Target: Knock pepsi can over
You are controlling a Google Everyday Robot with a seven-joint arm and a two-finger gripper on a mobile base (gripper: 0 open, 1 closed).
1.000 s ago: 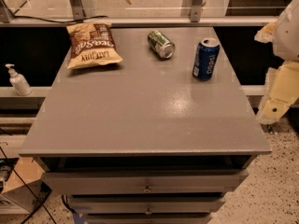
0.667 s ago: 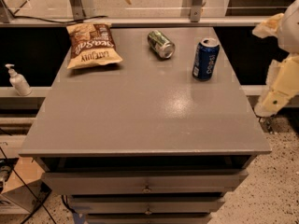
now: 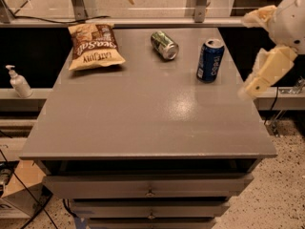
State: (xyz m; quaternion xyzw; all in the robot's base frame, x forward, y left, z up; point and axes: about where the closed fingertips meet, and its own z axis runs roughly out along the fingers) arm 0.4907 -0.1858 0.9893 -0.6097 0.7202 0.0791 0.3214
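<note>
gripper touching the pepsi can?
Apart. The camera view shows a plain gap of table edge and dark background between the gripper, which is off the table's right side with fingers open, and the upright pepsi can.

A grey counter (image 3: pixel 143 128) fills the middle, its flat top catching a soft glare right of centre. Under the top sit stacked drawers (image 3: pixel 95 185) with small round knobs (image 3: pixel 149 192). Behind it, a pale rail (image 3: pixel 143 22) runs across, with metal posts (image 3: pixel 77 1) rising in front of a lit pane. A low ledge (image 3: pixel 33 94) on the left carries a white pump bottle (image 3: pixel 18 81). The floor (image 3: pixel 281 194) is speckled; a cardboard box (image 3: pixel 21 179) and black cables (image 3: pixel 29 194) lie at lower left. The end effector (image 3: pixel 255 54) hangs past the counter's right edge.
</note>
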